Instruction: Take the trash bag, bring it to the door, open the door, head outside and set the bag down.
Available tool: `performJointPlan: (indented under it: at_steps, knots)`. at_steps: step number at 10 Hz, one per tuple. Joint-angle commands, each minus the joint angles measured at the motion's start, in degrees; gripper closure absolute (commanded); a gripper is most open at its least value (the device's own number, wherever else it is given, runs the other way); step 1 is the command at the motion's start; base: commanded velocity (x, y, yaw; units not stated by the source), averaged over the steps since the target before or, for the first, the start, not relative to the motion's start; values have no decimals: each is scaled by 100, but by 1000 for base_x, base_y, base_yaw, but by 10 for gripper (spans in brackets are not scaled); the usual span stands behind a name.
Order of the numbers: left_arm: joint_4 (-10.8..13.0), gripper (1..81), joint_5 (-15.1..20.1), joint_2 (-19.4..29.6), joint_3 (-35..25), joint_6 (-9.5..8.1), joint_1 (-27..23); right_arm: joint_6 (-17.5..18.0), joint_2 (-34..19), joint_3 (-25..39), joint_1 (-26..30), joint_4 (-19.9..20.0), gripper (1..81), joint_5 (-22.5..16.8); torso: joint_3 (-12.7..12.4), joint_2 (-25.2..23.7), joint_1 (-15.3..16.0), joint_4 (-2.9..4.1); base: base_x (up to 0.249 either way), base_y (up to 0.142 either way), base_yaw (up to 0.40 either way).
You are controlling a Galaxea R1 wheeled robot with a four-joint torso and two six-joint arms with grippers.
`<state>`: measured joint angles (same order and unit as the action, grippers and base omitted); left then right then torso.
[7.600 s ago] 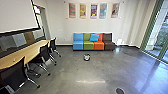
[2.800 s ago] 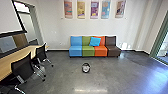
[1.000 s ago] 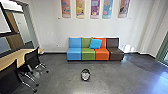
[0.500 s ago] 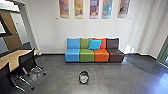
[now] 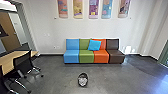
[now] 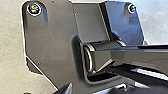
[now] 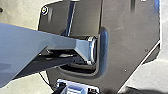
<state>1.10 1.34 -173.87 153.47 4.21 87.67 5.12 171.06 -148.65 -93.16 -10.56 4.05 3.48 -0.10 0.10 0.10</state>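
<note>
A pale wall (image 5: 47, 30) is met by a gray floor (image 5: 55, 75), where a four-colored sofa (image 5: 86, 57), a table (image 5: 7, 59) and black chairs (image 5: 23, 61) are set. On the sofa a blue cushion (image 5: 94, 45) is propped; nearer, a round object (image 5: 82, 80) is seen (dark-rimmed, this one). The trash bag is inside that round object; either gripper's state cannot be told.
</note>
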Motion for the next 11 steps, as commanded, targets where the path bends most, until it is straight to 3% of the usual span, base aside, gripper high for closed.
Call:
performJointPlan:
  at_steps: [1,11]
  knots:
    - [13,10,358,1,-1,-7,-228,-55,54,39,214,-96,10,-308,0,0,0,0,182,0,0]
    - [-31,10,358,1,-18,-8,-272,-46,45,39,240,-43,10,-299,0,0,0,0,182,0,0]
